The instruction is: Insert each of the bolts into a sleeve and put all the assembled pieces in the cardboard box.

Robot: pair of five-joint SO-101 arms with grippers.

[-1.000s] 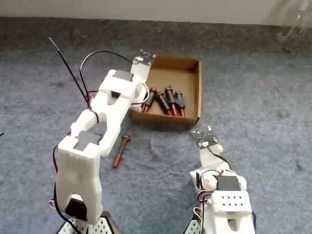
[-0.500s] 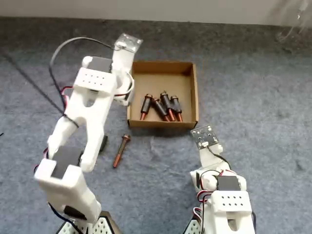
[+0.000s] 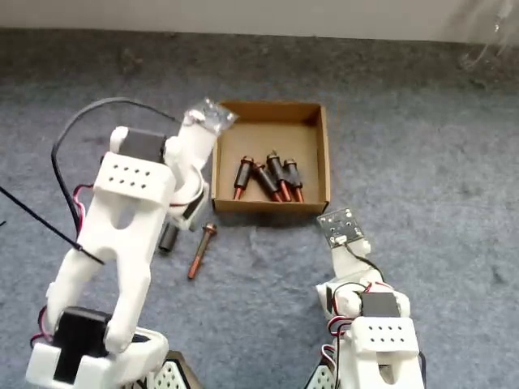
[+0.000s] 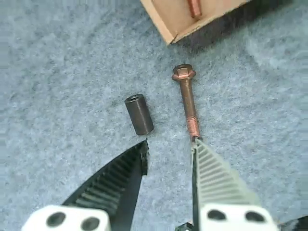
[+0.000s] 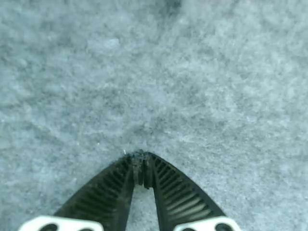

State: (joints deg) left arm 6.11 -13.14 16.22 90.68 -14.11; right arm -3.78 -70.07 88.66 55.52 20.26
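On the left, the left gripper (image 4: 169,144) hangs over the grey carpet (image 3: 422,162) with its jaws apart and nothing between them. Just ahead of the tip of its dark finger (image 4: 115,183) lies a loose sleeve (image 4: 139,114). The sleeve is a short dark tube on its side, its open end turned away from the gripper and not touching the finger. Ahead of the pale finger (image 4: 216,183) lies a copper-coloured bolt (image 4: 186,101). Its threaded end is right at that fingertip, though I cannot tell whether they touch, and its flanged head points away from the gripper. Sleeve and bolt lie side by side and apart, roughly in line with the two fingers.

Beyond the bolt's head is a corner of the cardboard box (image 4: 166,26), close to it but not touching. From above, the left arm (image 3: 122,219) leans over this spot, with the sleeve (image 3: 169,237) and bolt (image 3: 201,251) beside it and the box (image 3: 324,154) farther on. Four assembled pieces (image 3: 268,178) lie together inside the box against its near wall, each a bolt pushed through a dark sleeve.

To the right, the right arm (image 3: 373,324) sits back from the box's near right corner. The right gripper (image 5: 139,161) is closed, its fingertips meeting with nothing in them, over bare carpet.
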